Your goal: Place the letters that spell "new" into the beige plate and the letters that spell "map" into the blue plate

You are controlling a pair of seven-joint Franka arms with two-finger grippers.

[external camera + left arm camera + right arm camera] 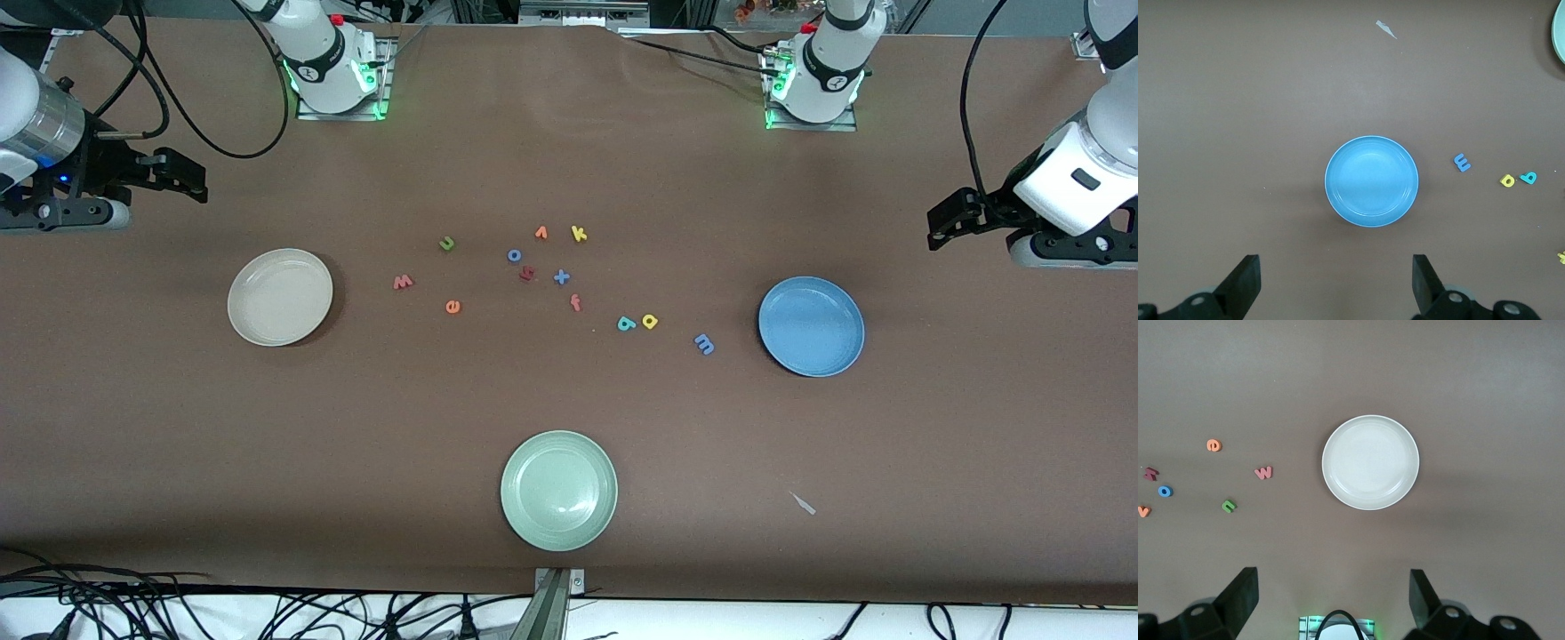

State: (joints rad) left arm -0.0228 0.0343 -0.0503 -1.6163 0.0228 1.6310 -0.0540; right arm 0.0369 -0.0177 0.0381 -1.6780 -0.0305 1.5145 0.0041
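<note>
The beige plate (280,296) (1370,462) lies empty toward the right arm's end. Beside it lie the green n (447,243) (1229,506), pinkish w (403,282) (1263,473) and orange e (452,307) (1214,445). Toward the left arm's end the blue plate (811,325) (1371,181) is empty too, with the blue m (703,344) (1461,162), yellow a (650,321) (1507,180) and teal p (626,324) (1529,177) beside it. My right gripper (173,173) (1333,603) hangs open and empty high over the table by the beige plate. My left gripper (956,218) (1336,287) is open and empty by the blue plate.
A pale green plate (558,490) sits nearest the front camera. In the middle are other letters: blue o (514,255), orange v (540,233), yellow k (579,234), blue x (561,277), red-orange f (575,303) and a dark red one (526,274). A paper scrap (804,503) lies loose.
</note>
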